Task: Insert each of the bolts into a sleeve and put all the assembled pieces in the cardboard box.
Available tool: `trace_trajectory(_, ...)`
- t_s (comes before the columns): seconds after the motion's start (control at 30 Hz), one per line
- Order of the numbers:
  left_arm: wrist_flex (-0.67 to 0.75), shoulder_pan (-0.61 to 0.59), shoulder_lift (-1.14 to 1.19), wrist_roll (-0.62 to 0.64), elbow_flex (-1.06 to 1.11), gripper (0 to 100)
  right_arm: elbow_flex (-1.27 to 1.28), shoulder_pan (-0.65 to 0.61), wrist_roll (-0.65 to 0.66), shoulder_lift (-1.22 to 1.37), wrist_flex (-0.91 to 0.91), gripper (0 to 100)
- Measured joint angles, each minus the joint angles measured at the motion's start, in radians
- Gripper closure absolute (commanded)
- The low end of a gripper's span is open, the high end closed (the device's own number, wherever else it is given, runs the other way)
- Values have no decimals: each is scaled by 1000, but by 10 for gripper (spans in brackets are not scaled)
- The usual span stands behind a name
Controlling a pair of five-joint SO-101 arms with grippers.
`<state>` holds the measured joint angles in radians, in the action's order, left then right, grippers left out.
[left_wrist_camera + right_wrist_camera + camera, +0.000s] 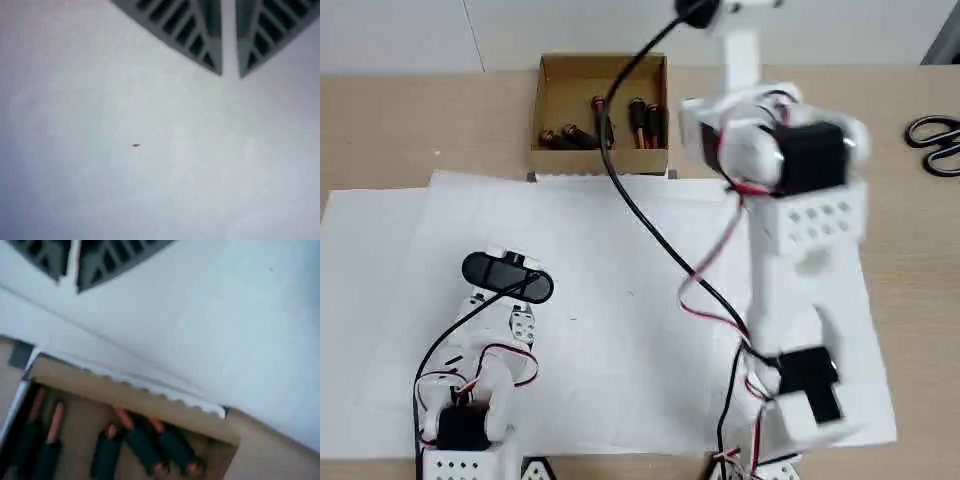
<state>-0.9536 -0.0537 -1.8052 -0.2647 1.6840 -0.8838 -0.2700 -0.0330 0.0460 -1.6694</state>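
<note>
Overhead, you see the cardboard box (pixel 603 72) at the far side of the wooden table (pixel 400 120), just past the far edge of the white paper sheet (pixel 620 350). Several assembled pieces (pixel 638 122), dark sleeves with coppery bolt ends, lie inside it. Your left arm (pixel 485 360) sits folded low over the near left part of the sheet, well apart from the box. Your right arm (pixel 790 250) stretches from the near right edge up toward the box's right side. A black cable (pixel 640 220) runs over the paper between the arms, and scissors (pixel 935 140) lie at the table's far right. From the left wrist, the left gripper (pixel 231 74) hangs over bare paper (pixel 150 175) with only a thin slit between its jaws and nothing held; a tiny dark speck (pixel 135 145) marks the sheet. From the right wrist, the right gripper (pixel 71 284) is likewise drawn nearly together and empty, over the paper's edge (pixel 200 340). Just beyond it lies the box (pixel 150 402), with the sleeved bolts (pixel 142 445) lying side by side on its floor.
</note>
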Motion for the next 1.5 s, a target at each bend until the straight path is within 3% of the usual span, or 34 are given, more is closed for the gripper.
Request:
trace_trajectory(0.2,0,0,0,0,0,993,172,83,-2,-249,-2,994)
trace_trajectory(0.43,0,0,0,0,0,993,568,199,-2,-588,34,994)
trace_trajectory(1.0,0,0,0,0,0,993,1923,239,-2,-1525,571,995)
trace_trajectory(1.17,0,0,0,0,0,993,2260,241,80,-1821,640,995)
trace_trajectory(1.5,0,0,0,0,0,993,2513,241,63,-1846,750,995)
